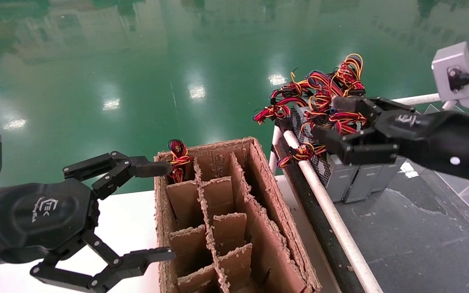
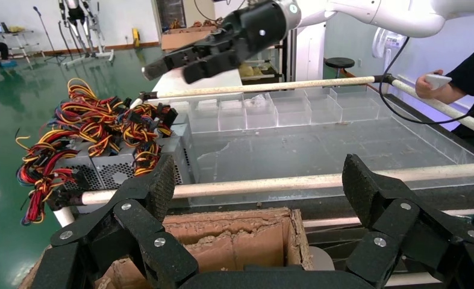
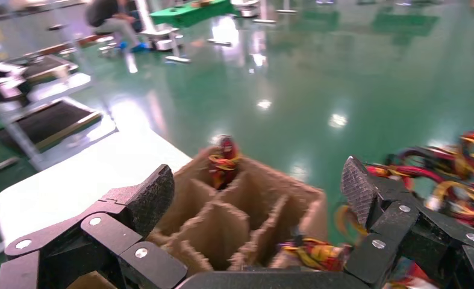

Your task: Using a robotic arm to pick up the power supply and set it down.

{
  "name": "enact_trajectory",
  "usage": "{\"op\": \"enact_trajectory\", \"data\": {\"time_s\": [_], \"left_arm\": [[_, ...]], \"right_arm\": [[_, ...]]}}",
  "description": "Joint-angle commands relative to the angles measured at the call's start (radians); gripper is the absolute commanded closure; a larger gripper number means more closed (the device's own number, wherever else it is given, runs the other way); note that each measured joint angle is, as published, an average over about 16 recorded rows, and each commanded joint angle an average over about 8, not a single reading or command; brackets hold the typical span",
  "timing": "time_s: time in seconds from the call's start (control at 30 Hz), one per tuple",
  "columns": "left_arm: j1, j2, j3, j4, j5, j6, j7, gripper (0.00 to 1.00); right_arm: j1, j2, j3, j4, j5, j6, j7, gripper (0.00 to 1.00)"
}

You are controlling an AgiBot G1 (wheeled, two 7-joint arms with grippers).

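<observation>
Several grey power supplies (image 1: 340, 177) stand in a row at the far-left corner of the dark tray, their red, yellow and black wires (image 1: 324, 93) bunched on top; the left wrist view shows them too (image 2: 111, 168). My right gripper (image 1: 329, 120) on the white robotic arm (image 2: 391, 15) hovers just above those wires, open and empty. Another wire bundle (image 1: 178, 159) sticks out of the far-left cell of the cardboard box, its body hidden. My left gripper (image 1: 167, 211) is wide open beside the box's left wall, holding nothing.
The brown cardboard box (image 1: 267, 211) with dividers stands on the white table (image 1: 128, 219). A white rail (image 1: 332, 215) edges the dark tray (image 1: 413, 236) on the right. Clear plastic bins (image 2: 294, 108) line the tray's far side. A person (image 2: 463, 78) stands beyond it.
</observation>
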Motion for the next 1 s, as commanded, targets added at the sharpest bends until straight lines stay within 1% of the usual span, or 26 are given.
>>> {"op": "enact_trajectory", "data": {"time_s": [0.03, 0.77, 0.87, 1.0], "left_arm": [[0.0, 0.0, 0.0, 0.0, 0.0, 0.0, 0.0, 0.0], [0.0, 0.0, 0.0, 0.0, 0.0, 0.0, 0.0, 0.0], [0.0, 0.0, 0.0, 0.0, 0.0, 0.0, 0.0, 0.0], [0.0, 0.0, 0.0, 0.0, 0.0, 0.0, 0.0, 0.0]], "right_arm": [[-0.02, -0.005, 0.027, 0.006, 0.003, -0.035, -0.019, 0.0], [-0.241, -0.06, 0.323, 0.068, 0.031, -0.41, -0.224, 0.0], [-0.26, -0.063, 0.35, 0.073, 0.033, -0.443, -0.239, 0.0], [-0.27, -0.065, 0.363, 0.075, 0.034, -0.459, -0.244, 0.0]]}}
